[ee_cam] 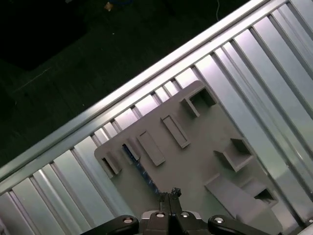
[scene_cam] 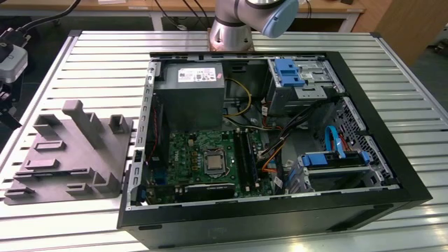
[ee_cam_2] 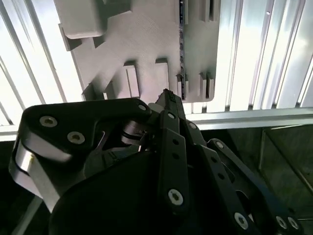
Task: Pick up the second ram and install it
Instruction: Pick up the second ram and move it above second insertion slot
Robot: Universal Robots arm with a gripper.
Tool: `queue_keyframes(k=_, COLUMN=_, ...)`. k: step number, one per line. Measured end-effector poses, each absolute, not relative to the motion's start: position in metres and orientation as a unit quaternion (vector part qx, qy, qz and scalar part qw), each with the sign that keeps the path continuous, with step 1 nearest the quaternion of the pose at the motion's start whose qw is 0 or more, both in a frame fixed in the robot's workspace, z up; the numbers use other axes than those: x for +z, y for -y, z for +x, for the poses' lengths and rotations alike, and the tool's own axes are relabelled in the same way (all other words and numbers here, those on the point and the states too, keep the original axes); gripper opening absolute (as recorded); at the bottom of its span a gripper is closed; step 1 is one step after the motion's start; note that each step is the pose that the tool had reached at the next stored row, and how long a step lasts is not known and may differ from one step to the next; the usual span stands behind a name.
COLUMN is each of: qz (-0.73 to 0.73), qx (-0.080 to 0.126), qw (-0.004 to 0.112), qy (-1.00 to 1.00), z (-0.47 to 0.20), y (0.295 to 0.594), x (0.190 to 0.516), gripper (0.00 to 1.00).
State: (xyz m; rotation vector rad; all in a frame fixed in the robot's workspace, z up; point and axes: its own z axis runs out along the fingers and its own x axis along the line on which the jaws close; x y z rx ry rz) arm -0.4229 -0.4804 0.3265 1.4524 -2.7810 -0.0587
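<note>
1. One stick, the second ram (ee_cam: 142,169), stands on edge in a slot near the grey tray's (ee_cam: 200,161) end.
2. Gripper (ee_cam: 170,192) hovers above it, jaws closed, empty.
3. Step: approach; grasping calls for parted jaws straddling the board.

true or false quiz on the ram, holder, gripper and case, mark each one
1. The ram sits in the grey holder. True.
2. The gripper grips the ram. False: it is shut on nothing, and the ram lies in the holder.
3. The holder lies inside the case. False: it lies on the slatted table, to the exterior view's left of the case.
4. The case is open, its motherboard showing. True.
</note>
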Motion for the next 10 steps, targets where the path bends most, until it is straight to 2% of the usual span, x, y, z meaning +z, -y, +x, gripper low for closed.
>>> queue_keyframes(k=10, qz=0.524, qx=-0.019, qw=0.003, qy=0.852, z=-0.4230, y=0.4804, x=0.3258, gripper=0.10)
